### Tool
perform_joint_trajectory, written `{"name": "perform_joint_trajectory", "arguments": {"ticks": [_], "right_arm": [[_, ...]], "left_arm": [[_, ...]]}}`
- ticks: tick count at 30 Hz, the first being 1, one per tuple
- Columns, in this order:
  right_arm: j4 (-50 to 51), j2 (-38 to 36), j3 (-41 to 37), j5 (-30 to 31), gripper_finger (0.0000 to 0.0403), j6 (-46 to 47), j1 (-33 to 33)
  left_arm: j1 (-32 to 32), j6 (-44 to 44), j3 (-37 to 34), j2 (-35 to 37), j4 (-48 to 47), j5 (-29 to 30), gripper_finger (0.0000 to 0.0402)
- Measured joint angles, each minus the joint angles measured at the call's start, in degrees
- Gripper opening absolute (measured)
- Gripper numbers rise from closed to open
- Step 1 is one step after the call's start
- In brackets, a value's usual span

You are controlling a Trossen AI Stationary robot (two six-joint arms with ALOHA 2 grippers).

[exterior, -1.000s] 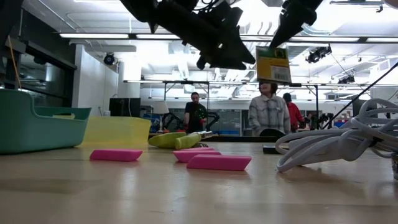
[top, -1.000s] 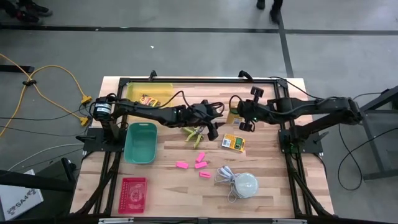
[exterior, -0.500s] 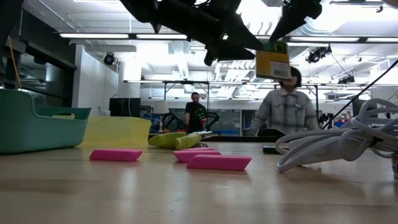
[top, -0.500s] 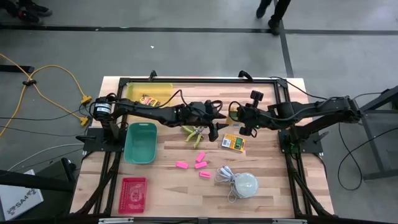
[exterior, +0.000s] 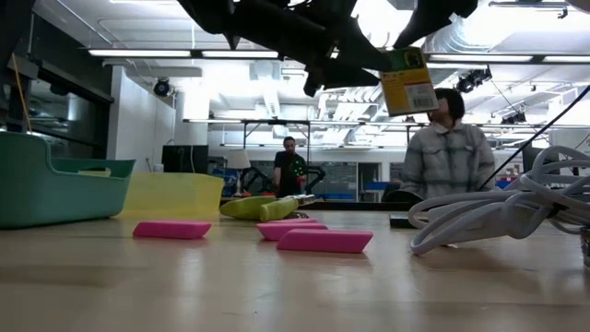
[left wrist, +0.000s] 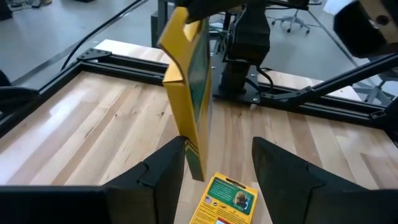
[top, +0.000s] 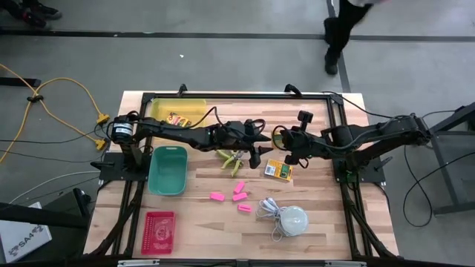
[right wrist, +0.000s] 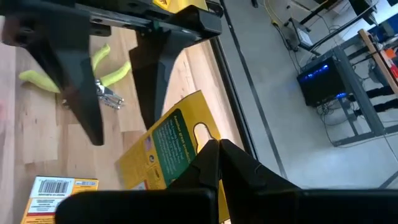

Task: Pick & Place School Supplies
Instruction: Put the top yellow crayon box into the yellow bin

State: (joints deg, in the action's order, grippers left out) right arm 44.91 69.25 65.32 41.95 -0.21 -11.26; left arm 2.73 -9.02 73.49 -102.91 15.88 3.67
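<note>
A flat yellow-and-green box (left wrist: 189,93) hangs in the air over the middle of the table, with my right gripper (right wrist: 214,158) shut on its top. My left gripper (left wrist: 219,171) is open right beside it; the box's lower corner (left wrist: 196,169) stands between the two fingers, close to one of them. A second yellow box (top: 279,170) lies flat on the table below. The lime-green-handled tool (top: 231,158) lies next to it. Four pink erasers (top: 239,188) lie nearer the front edge. My right gripper pinches the box's top edge beside its hang hole (right wrist: 204,132) between its two fingers, slanting down from above. The box hangs below the fingers, tilted and clear of the table (exterior: 408,81). My left gripper: I cannot tell whether the finger (left wrist: 166,177) next to the box's lower corner touches it.
A teal bin (top: 168,169) stands at the left, a yellow bin (top: 178,111) at the far left, a red basket (top: 159,231) at the near left. A white dome with a coiled cord (top: 292,219) sits near the front. People show in the room beyond.
My right gripper has swung a little toward the table's near edge and toward my left gripper, carrying the box, which has tipped from upright to tilted. My left gripper has turned slightly in place. A person behind the table has walked to the right.
</note>
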Motion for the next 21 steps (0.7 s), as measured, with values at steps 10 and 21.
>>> {"name": "perform_joint_trajectory", "arguments": {"ticks": [10, 21], "right_arm": [[0.2, 0.0, 0.0, -0.1, 0.0002, 0.2, -1.6], [-1.0, 0.0, 0.0, 0.0, 0.0002, 0.0, -1.6]], "left_arm": [[0.2, 0.0, 0.0, 0.0, 0.2, 1.2, 0.0183], [0.3, 0.1, 0.0, 0.0, 1.4, 0.9, 0.0183]]}}
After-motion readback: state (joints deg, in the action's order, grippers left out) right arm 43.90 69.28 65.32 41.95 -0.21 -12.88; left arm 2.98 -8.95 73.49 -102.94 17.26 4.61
